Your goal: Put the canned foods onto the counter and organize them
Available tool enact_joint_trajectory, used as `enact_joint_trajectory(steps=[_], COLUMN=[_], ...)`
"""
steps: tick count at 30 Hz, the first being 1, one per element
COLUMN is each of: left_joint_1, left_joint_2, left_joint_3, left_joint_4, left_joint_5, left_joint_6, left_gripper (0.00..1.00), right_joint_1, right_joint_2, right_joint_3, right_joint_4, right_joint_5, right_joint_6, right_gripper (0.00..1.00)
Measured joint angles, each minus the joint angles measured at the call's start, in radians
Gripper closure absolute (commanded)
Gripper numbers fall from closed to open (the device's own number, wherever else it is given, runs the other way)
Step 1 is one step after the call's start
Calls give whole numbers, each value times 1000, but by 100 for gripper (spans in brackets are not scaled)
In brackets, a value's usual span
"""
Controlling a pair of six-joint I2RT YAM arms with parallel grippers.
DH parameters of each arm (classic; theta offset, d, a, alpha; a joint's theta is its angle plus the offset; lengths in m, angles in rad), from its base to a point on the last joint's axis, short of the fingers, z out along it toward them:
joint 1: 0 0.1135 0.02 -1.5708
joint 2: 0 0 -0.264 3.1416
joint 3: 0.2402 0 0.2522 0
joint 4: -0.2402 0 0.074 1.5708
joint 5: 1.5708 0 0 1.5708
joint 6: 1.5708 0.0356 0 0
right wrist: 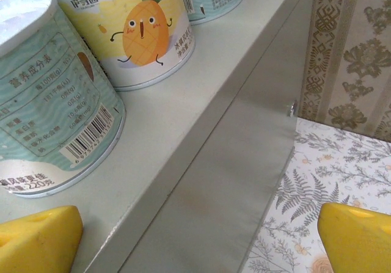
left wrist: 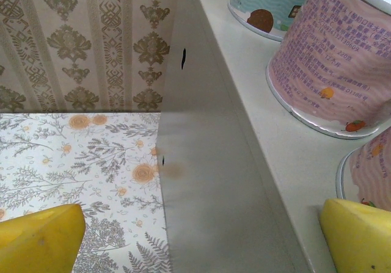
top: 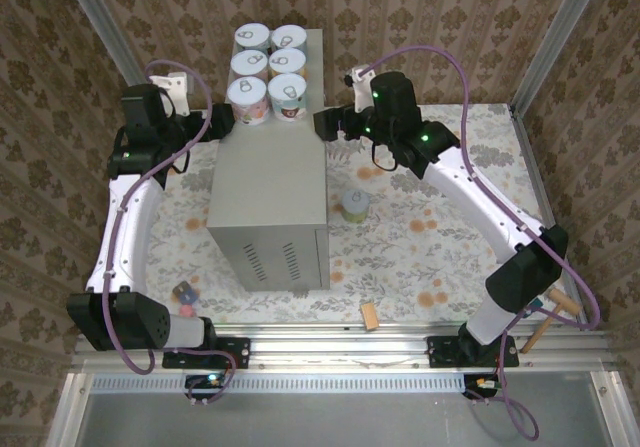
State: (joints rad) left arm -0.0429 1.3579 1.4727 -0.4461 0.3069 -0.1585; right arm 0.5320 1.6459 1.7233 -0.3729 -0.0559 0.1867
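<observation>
Left wrist | pink can (left wrist: pixel 333 59) top cropped | left claw (left wrist: pixel 198 239) spread

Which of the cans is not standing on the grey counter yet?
The lone can on the floral surface, right of the counter. The other six stand in two rows on the counter's far end.

- A white desk covering printed with grey ferns and orange flowers (top: pixel 440 257) lay flat.
- Brown damask-patterned wall panels (top: pixel 420 7) enclosed it on three sides.
- A small tan wooden block (top: pixel 370 316) lay near the silver aluminium front rail (top: pixel 340 352).
- A pale wooden mallet (top: pixel 562 303) rested at the front right.
- A small dark cube with blue and orange faces (top: pixel 185 292) sat front left.
</observation>
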Motion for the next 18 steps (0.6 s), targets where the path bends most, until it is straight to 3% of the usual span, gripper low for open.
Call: enact_joint_trajectory(steps=[12,18], left_joint_1=[0,0], left_joint_2=[-104,-232], left_joint_3=[17,13], left_joint_4=[-168,-243], left_joint_5=[-130,-95], left_joint_6=[1,25], left_gripper=[0,0], right_joint_1=[0,-6], right_joint_2=[-181,-296], right_joint_3=[-113,-204], right_joint_4=[-82,-133], right_joint_5=[65,116], right_joint_6=[-12,-18], right_gripper=[0,0])
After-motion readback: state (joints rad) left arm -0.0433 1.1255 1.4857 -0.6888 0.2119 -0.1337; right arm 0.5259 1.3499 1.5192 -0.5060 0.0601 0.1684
